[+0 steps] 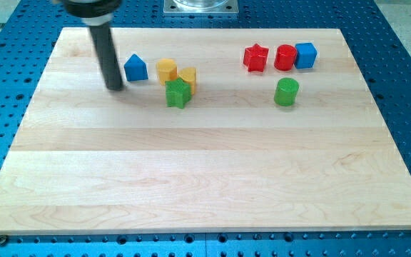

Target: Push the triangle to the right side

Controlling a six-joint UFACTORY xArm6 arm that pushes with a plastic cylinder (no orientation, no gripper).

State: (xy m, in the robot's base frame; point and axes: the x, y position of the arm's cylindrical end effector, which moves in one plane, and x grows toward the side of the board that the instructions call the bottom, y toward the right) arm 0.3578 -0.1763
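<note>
The blue triangle block [135, 68] sits near the view's top left on the wooden board [205, 178]. My tip [115, 88] rests on the board just left of it and slightly lower, a small gap apart. The dark rod rises from the tip toward the view's top. To the right of the triangle stand a yellow round block [166, 71], a yellow block [188, 77] and a green star [178, 93], close together.
At the view's top right stand a red star [256, 58], a red round block [285, 57] and a blue cube [305, 55] in a row. A green cylinder [287, 92] stands below them. A blue perforated table surrounds the board.
</note>
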